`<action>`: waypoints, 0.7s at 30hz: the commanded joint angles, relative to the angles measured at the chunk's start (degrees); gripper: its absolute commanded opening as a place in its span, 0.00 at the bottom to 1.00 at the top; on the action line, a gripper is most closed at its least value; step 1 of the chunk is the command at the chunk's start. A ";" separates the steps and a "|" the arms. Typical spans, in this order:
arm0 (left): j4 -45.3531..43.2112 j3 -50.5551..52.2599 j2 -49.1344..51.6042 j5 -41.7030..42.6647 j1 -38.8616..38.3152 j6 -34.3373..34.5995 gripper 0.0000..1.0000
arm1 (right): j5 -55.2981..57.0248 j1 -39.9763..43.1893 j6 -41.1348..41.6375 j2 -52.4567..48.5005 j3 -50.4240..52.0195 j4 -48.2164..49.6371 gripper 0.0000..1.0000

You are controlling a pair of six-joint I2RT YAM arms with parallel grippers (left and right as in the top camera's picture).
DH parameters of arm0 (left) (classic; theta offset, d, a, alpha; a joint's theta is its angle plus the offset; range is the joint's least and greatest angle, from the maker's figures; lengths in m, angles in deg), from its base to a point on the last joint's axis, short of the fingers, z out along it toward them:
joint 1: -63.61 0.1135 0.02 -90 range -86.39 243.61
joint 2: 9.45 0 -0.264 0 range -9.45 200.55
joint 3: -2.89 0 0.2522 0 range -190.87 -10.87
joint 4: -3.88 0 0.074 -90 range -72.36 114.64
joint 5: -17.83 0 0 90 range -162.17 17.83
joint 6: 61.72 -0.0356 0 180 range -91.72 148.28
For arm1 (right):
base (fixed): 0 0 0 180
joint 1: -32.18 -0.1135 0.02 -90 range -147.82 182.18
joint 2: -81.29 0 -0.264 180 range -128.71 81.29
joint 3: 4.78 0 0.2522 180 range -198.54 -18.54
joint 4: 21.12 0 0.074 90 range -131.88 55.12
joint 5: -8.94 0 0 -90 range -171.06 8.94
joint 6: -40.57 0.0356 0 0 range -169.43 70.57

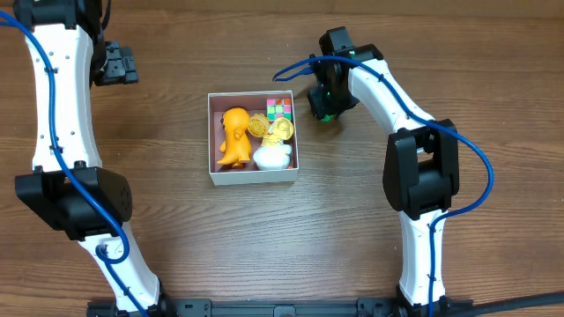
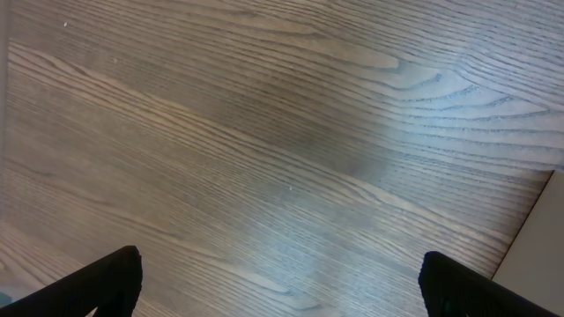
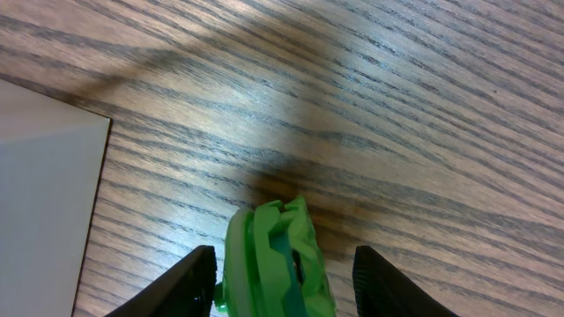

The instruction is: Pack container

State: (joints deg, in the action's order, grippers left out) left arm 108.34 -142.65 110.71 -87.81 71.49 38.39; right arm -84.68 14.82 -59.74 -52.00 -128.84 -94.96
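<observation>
Beside the container (image 1: 254,180), right end effector (image 3: 282,286) straddles green toy (image 3: 269,246) half-open, left end effector (image 2: 278,277) gapes wide.

Brown wood-grain worktop (image 1: 352,264); near its centre sits the container (image 1: 256,177), square and white-walled, flat on the wood. At the container's 2 o'clock, near it, a small green toy (image 3: 269,260) rests on the boards
</observation>
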 commanded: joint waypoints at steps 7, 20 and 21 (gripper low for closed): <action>0.09 -1.07 0.74 0.24 -0.02 -1.09 1.00 | 1.60 -0.09 2.64 -0.37 -3.56 -1.51 0.47; 0.09 -1.07 0.74 0.24 -0.02 -1.09 1.00 | 1.60 -0.09 2.89 -0.35 -4.22 -2.01 0.32; 0.09 -1.07 0.74 0.24 -0.02 -1.09 1.00 | 1.60 -0.09 2.89 -0.35 -4.22 -2.01 0.32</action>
State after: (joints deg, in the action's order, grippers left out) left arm 108.34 -142.65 110.71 -87.81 71.49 38.39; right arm -83.56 14.84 -56.96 -52.02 -131.36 -97.05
